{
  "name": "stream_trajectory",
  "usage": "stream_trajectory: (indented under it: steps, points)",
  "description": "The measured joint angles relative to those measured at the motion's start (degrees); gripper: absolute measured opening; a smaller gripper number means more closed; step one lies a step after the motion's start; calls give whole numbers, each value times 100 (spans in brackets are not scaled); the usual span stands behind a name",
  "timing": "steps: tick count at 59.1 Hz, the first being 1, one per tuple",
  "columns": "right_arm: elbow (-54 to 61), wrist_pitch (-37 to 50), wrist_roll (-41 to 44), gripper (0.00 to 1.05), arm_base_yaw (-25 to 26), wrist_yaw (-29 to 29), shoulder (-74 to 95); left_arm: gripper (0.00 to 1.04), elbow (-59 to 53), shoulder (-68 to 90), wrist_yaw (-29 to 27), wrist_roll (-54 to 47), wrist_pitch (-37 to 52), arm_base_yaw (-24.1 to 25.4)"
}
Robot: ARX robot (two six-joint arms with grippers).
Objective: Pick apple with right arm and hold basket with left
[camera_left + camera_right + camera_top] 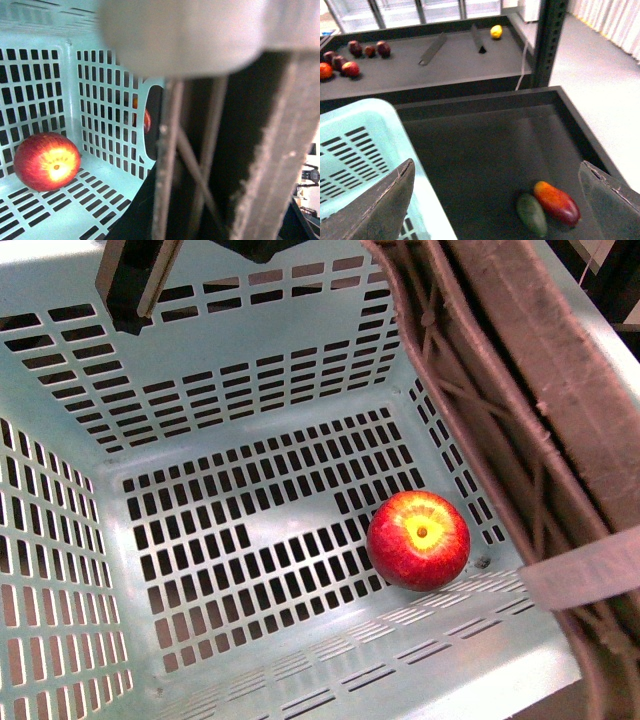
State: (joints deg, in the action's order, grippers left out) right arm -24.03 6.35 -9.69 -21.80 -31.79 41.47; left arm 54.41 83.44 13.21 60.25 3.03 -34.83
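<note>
Basket [285, 510], apple [418, 540] inside, right pincer [496, 165] seemingly open

You are working in what looks like a shop's produce section. The right wrist view shows dark, raised-edge display trays [485, 145] on a rack with a perforated metal post [547, 40]. Loose fruit lies on them: a green mango [531, 214] beside an orange-red fruit [557, 202], red fruits [350, 68] and a yellow fruit [496, 31] on the farther tray. Glass-fronted cabinets [400, 10] stand behind, and the mint slotted basket [350, 135] resembles a shopping basket.
</note>
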Motion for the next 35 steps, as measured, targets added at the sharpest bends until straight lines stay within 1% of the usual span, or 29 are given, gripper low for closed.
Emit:
stream_trajectory:
  steps: [6,21,23,24,25,26,28,29,34,35]
  points:
    - [107,-90,28,96,48,-87,-337,15,0,0,15,2,0,-2]
    - [125,-98,50,96,52,-74,-365,15,0,0,20,37,0,-15]
    - [155,-7,101,95,83,63,-389,15,0,0,2,31,0,-15]
    - [243,234,234,91,160,378,-431,15,0,0,2,28,0,-15]
    - [297,365,260,90,203,540,-455,15,0,0,0,22,0,-15]
    - [411,601,402,86,286,820,-511,15,0,0,-2,15,0,-15]
    - [522,798,498,83,358,1058,-575,15,0,0,-2,4,0,-15]
    - [625,944,551,79,431,1272,-643,15,0,0,-4,0,0,-15]
    - [866,1099,723,69,627,1659,-844,15,0,2,2,9,-2,-9]
    - [970,1115,772,64,717,1775,-935,15,0,0,2,13,0,-9]
